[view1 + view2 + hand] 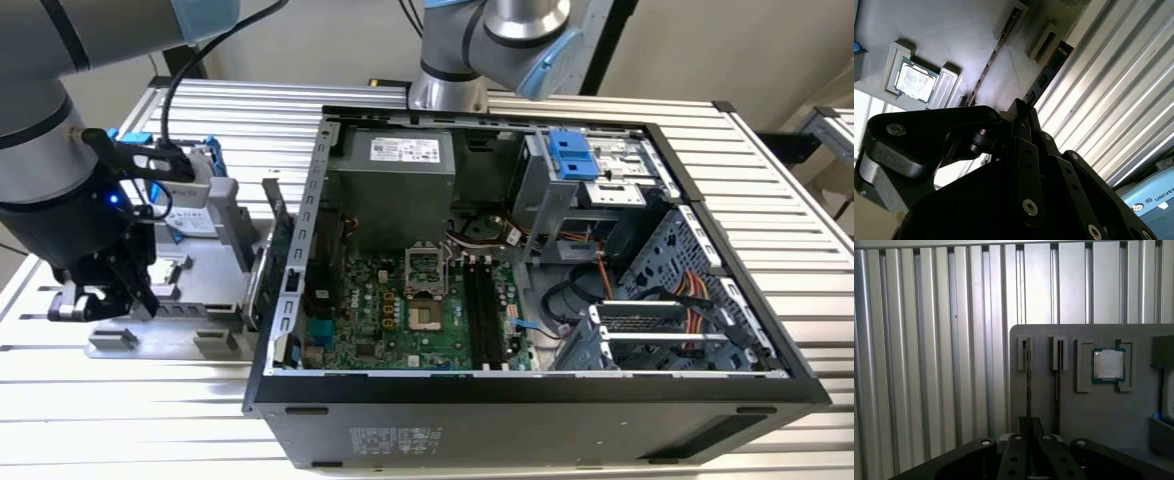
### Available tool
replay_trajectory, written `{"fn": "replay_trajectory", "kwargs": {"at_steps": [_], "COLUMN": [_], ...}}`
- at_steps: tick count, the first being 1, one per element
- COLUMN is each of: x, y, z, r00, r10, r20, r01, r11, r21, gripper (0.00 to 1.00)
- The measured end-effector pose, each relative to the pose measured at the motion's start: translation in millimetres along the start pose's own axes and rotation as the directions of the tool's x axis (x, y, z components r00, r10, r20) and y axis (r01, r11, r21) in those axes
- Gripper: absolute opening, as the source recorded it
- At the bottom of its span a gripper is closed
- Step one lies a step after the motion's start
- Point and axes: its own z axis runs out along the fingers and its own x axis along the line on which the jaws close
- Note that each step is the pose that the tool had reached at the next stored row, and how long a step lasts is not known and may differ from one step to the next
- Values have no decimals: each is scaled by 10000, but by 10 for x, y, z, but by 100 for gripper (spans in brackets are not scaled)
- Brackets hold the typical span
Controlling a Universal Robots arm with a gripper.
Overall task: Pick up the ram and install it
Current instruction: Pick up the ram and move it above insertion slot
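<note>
Currently the gripper (1029,424) has its two fingers (1037,427) drawn in to a narrow slit, and the middle of the ram stick (1028,380) runs in between them. I read this as closed on the stick, though how firmly the pads bite cannot be judged. The stick hangs with its long edge down above an empty slot of the grey tray (1094,415), the slot farthest from the processor chip (1108,365). A second stick (1057,385) stands on edge in the neighbouring slot, between the held stick and the chip, close beside the fingers but apart from them.

Outward: the tray lies on the slatted table (929,365). In the exterior view it sits at about nine o'clock from the open computer case (534,395), on the exterior view's left, with the arm's wrist low over it.

Handling estimate: a light, stiff, thin board, brittle rather than bendy, with raised chips on the faces and a contact edge facing down, clear of the slot. The faces are smooth, so there is some slip risk under a weak squeeze. The best hold is across the two flat faces near the upper edge, well off the contacts. A hold near one end, unlike here, may let the stick pivot.
</note>
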Motion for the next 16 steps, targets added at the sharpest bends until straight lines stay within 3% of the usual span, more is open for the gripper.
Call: {"fn": "replay_trajectory", "kwargs": {"at_steps": [16], "x": [2], "y": [3], "z": [-125], "r00": [10000], "r10": [0], "r20": [1], "r01": [0], "r11": [10000], "r21": [20], "gripper": [0]}}
